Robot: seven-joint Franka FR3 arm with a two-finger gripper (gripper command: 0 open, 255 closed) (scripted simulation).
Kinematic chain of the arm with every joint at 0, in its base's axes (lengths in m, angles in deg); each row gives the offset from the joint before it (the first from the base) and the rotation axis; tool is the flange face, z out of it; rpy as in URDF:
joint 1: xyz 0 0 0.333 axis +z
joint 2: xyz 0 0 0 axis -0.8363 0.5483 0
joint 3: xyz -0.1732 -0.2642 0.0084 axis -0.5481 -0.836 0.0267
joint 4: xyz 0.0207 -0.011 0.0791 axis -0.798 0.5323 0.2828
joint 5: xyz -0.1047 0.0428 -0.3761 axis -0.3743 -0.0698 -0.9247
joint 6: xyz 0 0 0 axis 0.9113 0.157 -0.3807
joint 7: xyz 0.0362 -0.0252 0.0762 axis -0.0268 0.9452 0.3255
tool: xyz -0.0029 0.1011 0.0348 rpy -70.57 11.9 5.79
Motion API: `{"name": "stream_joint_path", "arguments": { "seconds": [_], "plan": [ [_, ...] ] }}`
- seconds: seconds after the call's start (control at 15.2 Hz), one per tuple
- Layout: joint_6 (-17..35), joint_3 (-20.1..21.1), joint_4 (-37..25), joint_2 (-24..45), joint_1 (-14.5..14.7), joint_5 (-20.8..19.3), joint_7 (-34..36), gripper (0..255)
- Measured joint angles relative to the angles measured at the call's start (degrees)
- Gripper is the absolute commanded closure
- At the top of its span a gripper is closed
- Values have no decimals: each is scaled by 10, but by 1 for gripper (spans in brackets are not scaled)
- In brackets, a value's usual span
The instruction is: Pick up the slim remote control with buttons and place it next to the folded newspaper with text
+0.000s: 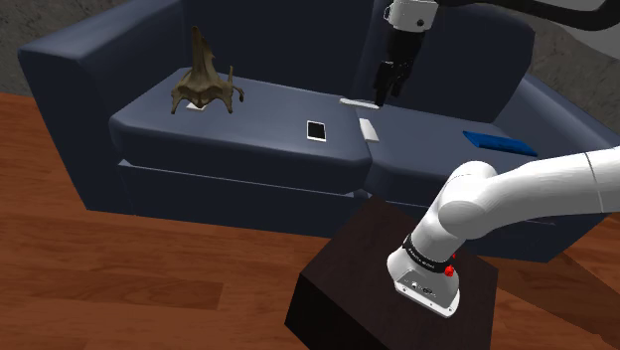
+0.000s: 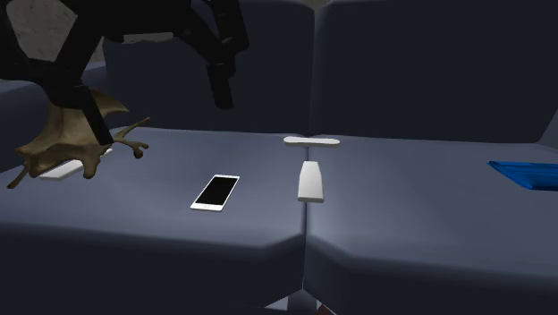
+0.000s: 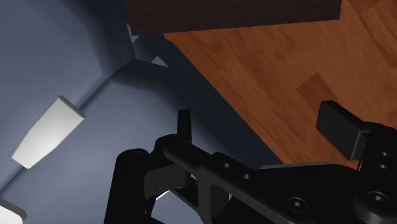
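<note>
A slim white bar with rounded ends [image 1: 356, 101] [image 2: 311, 140], the likeliest remote, lies across the seam between the two seat cushions, near the backrest. A second white, tapered bar [image 1: 369, 129] [image 2: 310, 182] [image 3: 48, 130] lies on the same seam, closer to the front edge. My black gripper [image 1: 386, 94] [image 2: 224, 97] [image 3: 264, 130] hangs open high in the air, off to the side of the rear bar, and touches nothing. A flat white piece [image 2: 63, 170] sits under a brown sculpture; whether it is the newspaper I cannot tell.
The dark blue sofa [image 1: 248, 144] carries a brown driftwood-like sculpture [image 1: 204, 85] [image 2: 76, 143] at the shoulder view's left, a phone [image 1: 316, 130] [image 2: 215, 191] mid-cushion, and a flat blue item [image 1: 500, 142] [image 2: 528, 174] on the other cushion. Wooden floor [image 1: 119, 288] lies in front.
</note>
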Motion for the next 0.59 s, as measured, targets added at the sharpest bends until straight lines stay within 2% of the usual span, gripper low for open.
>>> {"name": "stream_joint_path", "arguments": {
  "seconds": [0.2,0.59],
  "plan": [
    [17,-8,6,10,-8,-4,4,0],
    [108,-51,13,86,-43,-23,20,0]
  ]
}}
